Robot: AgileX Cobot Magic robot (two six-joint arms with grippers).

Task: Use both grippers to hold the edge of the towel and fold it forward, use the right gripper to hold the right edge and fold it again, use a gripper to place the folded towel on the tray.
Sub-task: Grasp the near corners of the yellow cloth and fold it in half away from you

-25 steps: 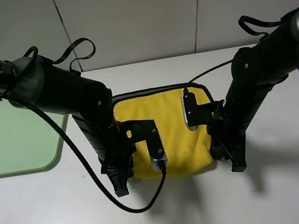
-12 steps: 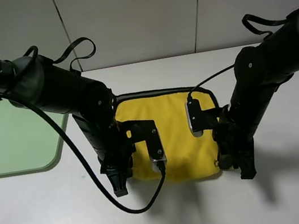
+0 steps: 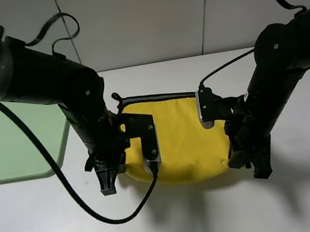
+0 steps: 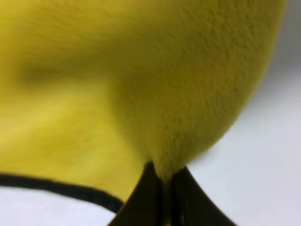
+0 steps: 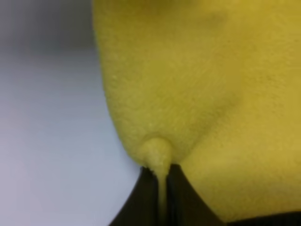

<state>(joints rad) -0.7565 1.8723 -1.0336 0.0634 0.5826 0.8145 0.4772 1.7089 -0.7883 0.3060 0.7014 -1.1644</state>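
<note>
**Operator:** How do my arms stand?

**Spotter:** Both of yours bend steeply down over the white table (image 3: 209, 226). Your left arm comes in from the far left in the high view. Its forearm is nearly upright, and the left gripper (image 3: 107, 184) points down at the near left corner of the towel (image 3: 177, 139). Your right arm mirrors it from the far right. Its forearm slopes down and inward, and the right gripper (image 3: 261, 168) is at the near right corner.

**Operator:** Do the grippers hold anything?

**Spotter:** Yes. Each wrist view shows black fingers pressed together with a fold of yellow plush pinched between them, so both are clamped on the towel.

**Operator:** And where is the towel?

**Spotter:** It lies yellow side up on the table between your two arms. Its near edge bulges up where you grip it and casts a shadow below. The black hem (image 3: 160, 96) runs along the far side, with the small loop (image 3: 117, 98) at the far left corner.

**Operator:** And the tray?

**Spotter:** The green tray (image 3: 13, 157) lies at the far left of the table, well apart from the towel, partly hidden behind your left arm.
</note>
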